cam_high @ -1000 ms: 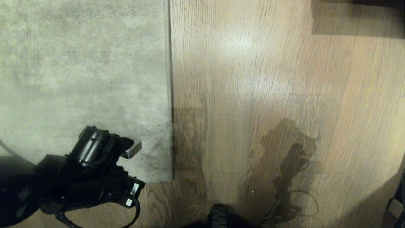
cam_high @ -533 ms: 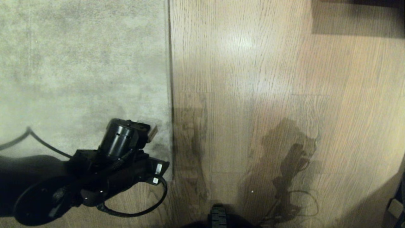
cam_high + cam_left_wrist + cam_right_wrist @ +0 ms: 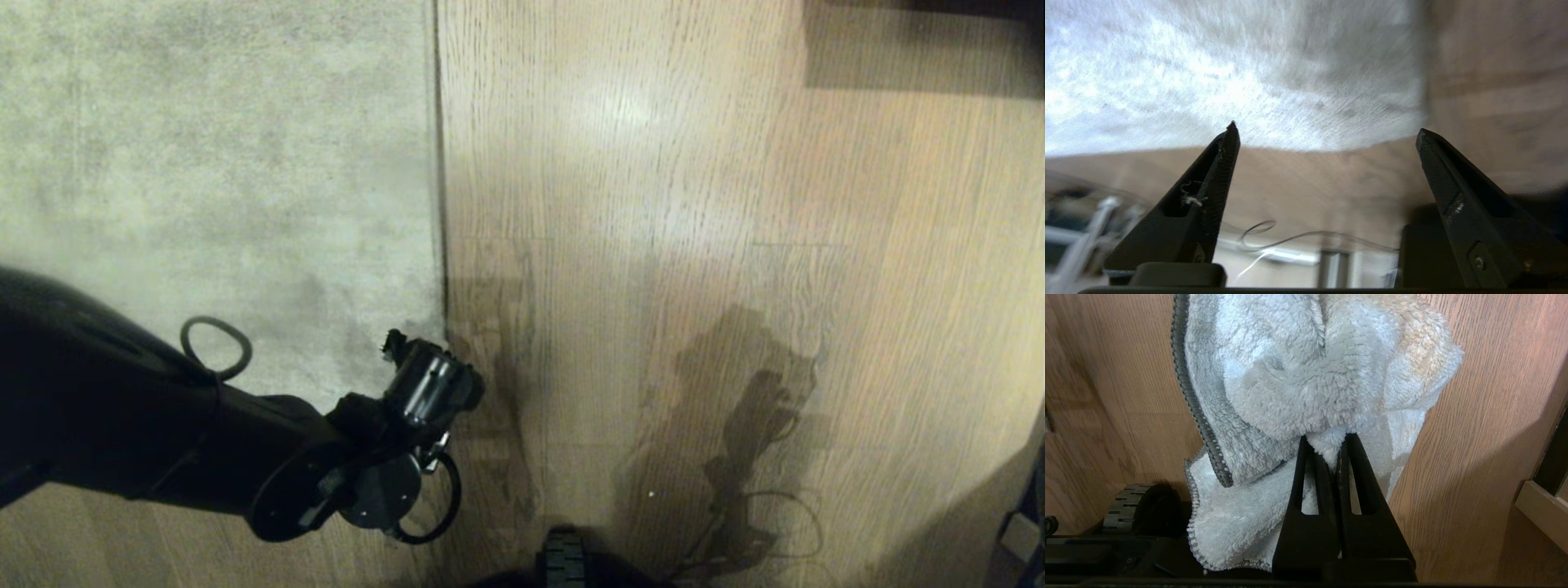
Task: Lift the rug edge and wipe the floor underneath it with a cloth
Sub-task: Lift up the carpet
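The left arm has swung across the rug toward its near corner, and the left gripper (image 3: 1327, 132) now stands spread wide just short of the rug edge (image 3: 439, 269). That edge runs straight away from the robot along the floor (image 3: 653, 204). The right gripper (image 3: 1333, 443), out of the head view, pinches the cloth (image 3: 1306, 375).

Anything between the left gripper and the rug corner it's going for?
Nothing visible. In the left wrist view the left gripper is open, and only bare floor shows between its fingers and the rug edge. The head view shows that arm over the rug's near corner. The right gripper holds the cloth elsewhere.
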You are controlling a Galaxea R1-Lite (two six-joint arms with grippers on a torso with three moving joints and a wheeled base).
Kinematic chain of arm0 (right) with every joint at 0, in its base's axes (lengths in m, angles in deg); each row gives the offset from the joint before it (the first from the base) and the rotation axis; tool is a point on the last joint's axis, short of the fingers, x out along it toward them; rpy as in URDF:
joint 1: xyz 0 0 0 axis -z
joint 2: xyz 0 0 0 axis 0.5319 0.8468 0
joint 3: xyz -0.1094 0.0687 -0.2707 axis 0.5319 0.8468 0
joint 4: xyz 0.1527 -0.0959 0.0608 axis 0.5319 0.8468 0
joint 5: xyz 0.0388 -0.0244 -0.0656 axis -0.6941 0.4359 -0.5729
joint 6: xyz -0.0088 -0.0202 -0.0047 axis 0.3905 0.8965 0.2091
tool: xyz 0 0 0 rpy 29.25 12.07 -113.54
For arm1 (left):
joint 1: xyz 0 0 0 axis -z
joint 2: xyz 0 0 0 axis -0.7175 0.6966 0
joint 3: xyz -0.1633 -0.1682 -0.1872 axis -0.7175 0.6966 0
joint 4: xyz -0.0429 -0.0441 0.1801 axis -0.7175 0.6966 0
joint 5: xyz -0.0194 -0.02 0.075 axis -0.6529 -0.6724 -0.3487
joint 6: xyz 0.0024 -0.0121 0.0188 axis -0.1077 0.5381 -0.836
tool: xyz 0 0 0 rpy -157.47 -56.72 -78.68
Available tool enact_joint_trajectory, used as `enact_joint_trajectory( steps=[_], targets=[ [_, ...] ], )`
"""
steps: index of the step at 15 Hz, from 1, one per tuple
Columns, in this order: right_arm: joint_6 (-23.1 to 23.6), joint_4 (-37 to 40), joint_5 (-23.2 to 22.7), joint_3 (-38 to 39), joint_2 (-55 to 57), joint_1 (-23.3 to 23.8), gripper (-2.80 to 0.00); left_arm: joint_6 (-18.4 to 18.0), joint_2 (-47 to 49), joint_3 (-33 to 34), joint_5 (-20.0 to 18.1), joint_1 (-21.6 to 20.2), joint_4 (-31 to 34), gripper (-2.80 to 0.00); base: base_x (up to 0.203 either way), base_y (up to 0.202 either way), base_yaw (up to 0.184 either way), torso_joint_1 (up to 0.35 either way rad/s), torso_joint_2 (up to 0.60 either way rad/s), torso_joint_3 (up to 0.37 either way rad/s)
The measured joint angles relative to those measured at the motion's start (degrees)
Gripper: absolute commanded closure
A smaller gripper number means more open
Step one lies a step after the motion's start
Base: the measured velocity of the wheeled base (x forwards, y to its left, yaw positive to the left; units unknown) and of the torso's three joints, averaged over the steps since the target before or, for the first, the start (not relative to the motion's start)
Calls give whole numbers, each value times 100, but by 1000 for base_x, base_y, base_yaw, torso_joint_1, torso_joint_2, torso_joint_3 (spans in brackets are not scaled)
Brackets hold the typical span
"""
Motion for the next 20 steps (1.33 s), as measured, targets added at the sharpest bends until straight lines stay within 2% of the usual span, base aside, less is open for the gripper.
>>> enact_joint_trajectory(
  steps=[5,8,11,17,20],
  targets=[
    [2,-2,0,0,0,0,0,339,815,-283,400,-72,-52,-280,0,0,0,0,0,0],
    [0,2,0,0,0,0,0,317,1187,-382,536,-178,-572,-280,0,0,0,0,0,0],
    [0,0,-2,0,0,0,0,291,1453,-550,634,-255,-822,-280,0,0,0,0,0,0],
    [0,0,2,0,0,0,0,20,1672,-963,912,-403,-861,-280,0,0,0,0,0,0],
    [1,0,0,0,0,0,0,0,1620,-1040,1021,-466,-821,-280,0,0,0,0,0,0]
  ],
)
